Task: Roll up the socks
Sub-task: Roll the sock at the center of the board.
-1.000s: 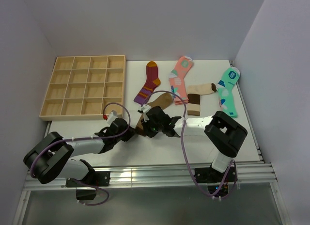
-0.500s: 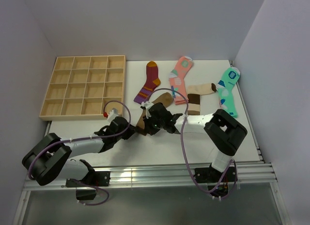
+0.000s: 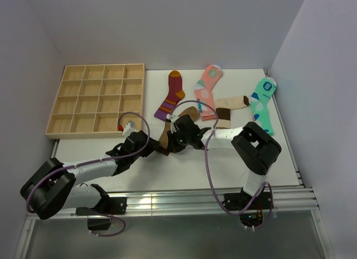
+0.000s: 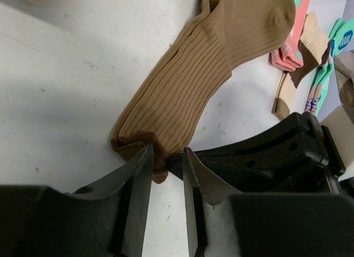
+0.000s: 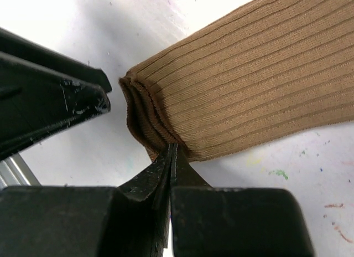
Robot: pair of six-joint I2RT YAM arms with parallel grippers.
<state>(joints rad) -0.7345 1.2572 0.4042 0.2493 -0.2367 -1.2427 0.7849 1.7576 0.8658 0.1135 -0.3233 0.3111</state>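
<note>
The mid-brown ribbed sock (image 3: pixel 188 114) lies slanted on the white table, its darker cuff folded over at the near end (image 4: pixel 135 146). My right gripper (image 5: pixel 172 149) is shut, its tips pinching the folded cuff edge of the brown sock (image 5: pixel 249 85). From the other side my left gripper (image 4: pixel 167 152) stands open at the same cuff. Its left finger is just clear of the fold, and bare table shows between its jaws. In the top view the left gripper (image 3: pixel 155 147) and right gripper (image 3: pixel 169 143) meet at the sock's near end. The beige sock (image 3: pixel 226 111) with dark band lies apart, to the right.
A wooden compartment tray (image 3: pixel 95 134) sits at the back left. A maroon striped sock (image 3: pixel 172 95), a pink sock (image 3: pixel 207 89) and a mint-green sock (image 3: pixel 262 102) lie along the back. The right arm's body (image 4: pixel 265 152) crowds close beside my left fingers.
My left jaws have parted from a near-shut grip at the cuff. The right gripper has closed fully on the cuff. Both grippers have shifted slightly away from the near edge.
</note>
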